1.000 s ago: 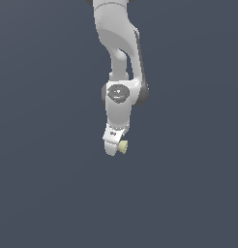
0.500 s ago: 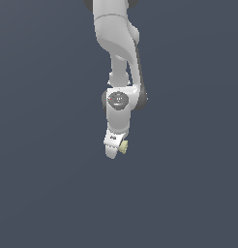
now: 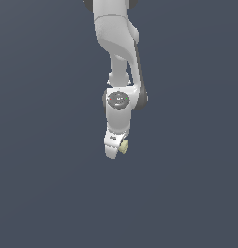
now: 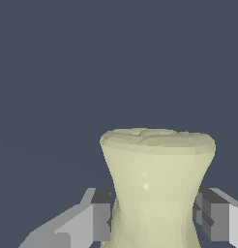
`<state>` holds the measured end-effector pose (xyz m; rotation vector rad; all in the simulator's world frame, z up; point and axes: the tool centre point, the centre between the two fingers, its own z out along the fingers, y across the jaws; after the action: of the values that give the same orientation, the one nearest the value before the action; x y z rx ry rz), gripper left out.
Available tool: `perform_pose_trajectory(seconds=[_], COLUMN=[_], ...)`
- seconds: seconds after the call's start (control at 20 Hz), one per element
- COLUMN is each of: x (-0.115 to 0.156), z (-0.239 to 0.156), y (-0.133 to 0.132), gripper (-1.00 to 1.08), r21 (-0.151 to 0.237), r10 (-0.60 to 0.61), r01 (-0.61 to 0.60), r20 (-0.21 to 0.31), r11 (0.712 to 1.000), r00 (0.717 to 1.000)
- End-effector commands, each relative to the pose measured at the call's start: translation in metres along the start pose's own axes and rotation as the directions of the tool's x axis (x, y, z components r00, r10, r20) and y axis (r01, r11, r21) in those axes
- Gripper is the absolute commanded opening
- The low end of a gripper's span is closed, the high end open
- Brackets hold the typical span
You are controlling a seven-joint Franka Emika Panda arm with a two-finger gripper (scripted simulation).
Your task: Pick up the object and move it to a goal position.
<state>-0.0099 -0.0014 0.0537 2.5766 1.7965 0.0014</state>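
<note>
Exterior view: the white Panda arm (image 3: 118, 58) descends from the upper edge of the frame against a uniform, featureless dark blue-grey background (image 3: 43, 145). The arm links are smooth, rounded, matte white shells. A round grey joint cap (image 3: 118, 100) faces the camera at the wrist, with dark grey collars on either side of it. Small dark marks on the cap and on the hand body are too small to read.

The gripper (image 3: 117, 149) hangs at the lowest end of the arm, tilted slightly toward the exterior view's left. The object (image 3: 123, 147) shows as a small pale yellow-cream piece projecting from the gripper toward the exterior view's right, well smaller than the hand body.

Wrist view: the object (image 4: 157, 186) fills the lower centre of the frame. It is spool-shaped: a narrow waist that widens into a flared, roughly circular end cap with a faintly faceted, uneven face. Its surface is matte, pale yellow-cream, with soft shading and no print or label.

The two fingers (image 4: 99, 215) are blocky, light grey with darker grey pads, and sit one on each side of the waist. Both pads touch the object's sides, so the jaws are closed on the waist and grip it. The flared end points toward the top of the wrist view. No supporting surface appears beneath the object in either view.
</note>
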Motion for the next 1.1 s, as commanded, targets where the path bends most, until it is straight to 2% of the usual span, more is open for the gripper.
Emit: perform_pose_trajectory(seconds=[0.0,0.25,0.5,1.05], x=[0.000,0.007,0.021,0.071], z=[-0.001,-0.015,-0.046,-0.156], y=[0.000,-0.002,-0.005,-0.015], gripper=[-1.00,-1.00,-1.00,-1.00], r21=[0.000,0.000,0.000,0.001], r10=[0.000,0.000,-0.001,-0.002], r01=[0.000,0.000,0.001,0.002], r20=[0.000,0.000,0.001,0.000], r11=[1.000,1.000,1.000,1.000], r00=[1.000,1.000,1.000,1.000])
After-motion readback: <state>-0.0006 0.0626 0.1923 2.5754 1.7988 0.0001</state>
